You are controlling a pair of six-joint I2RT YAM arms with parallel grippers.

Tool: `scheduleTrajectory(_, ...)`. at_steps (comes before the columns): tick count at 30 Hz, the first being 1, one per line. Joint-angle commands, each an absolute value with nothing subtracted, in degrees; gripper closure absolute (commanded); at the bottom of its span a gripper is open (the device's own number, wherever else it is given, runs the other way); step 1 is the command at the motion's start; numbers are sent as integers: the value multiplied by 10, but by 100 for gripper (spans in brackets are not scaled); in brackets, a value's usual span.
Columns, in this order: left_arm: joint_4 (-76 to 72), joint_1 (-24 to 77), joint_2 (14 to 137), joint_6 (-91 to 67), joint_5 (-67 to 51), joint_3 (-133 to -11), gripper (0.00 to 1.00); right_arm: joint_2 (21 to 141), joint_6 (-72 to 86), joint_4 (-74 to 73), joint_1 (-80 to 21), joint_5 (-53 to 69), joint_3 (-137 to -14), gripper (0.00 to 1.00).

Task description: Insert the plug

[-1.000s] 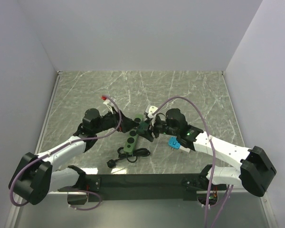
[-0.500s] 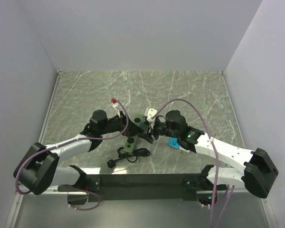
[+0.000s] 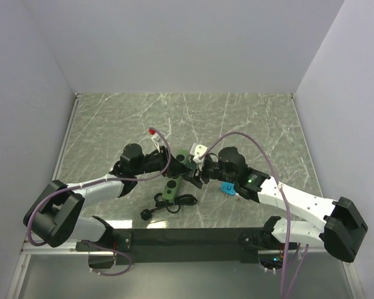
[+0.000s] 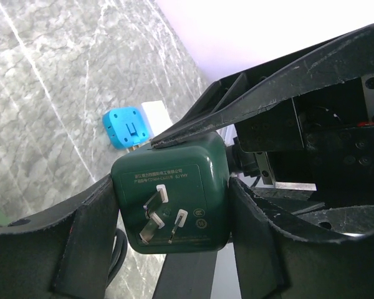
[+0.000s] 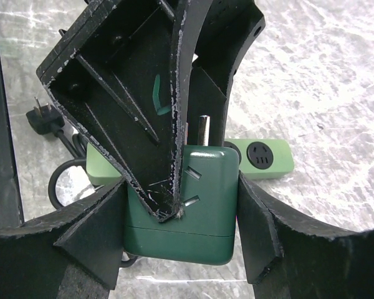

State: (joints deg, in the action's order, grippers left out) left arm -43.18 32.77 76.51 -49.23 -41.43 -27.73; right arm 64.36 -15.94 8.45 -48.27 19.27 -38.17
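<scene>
Left jaws closed onto green plug [image 4: 193,177], seemingly.

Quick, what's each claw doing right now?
Left gripper: closed on the dark green square plug adapter.
Right gripper: closed on the same adapter.

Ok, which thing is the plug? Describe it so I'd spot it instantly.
At the middle of the marble table, the left claw and right claw meet. The plug is the block pinched between them: dark green with three metal prongs, unlike the pale green power strip nearby.
</scene>
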Motion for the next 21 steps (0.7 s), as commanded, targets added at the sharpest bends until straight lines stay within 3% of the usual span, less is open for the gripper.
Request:
scheduleTrajectory(1, -464, 335, 765, -468, -453, -298, 99, 614, -138, 144, -486, 175, -386, 100)
scheduleTrajectory(4, -465, 334, 761, -468, -443, -297, 99, 616, -119, 149, -485, 156, -392, 98)
scheduleTrajectory(8, -466, 329, 746, -468, -422, -293, 99, 625, -96, 154, -469, 170, -400, 80)
scheduleTrajectory(11, -459, 312, 739, -467, -417, -294, 99, 622, -85, 161, -455, 179, -397, 74)
scheduleTrajectory(13, -452, 303, 734, -466, -414, -295, 99, 616, -81, 168, -449, 192, -390, 30)
scheduleTrajectory(16, -443, 290, 731, -464, -409, -298, 99, 600, -75, 179, -441, 207, -375, 11)
scheduleTrajectory(21, -436, 279, 737, -460, -408, -305, 99, 572, -55, 204, -413, 235, -352, 8)
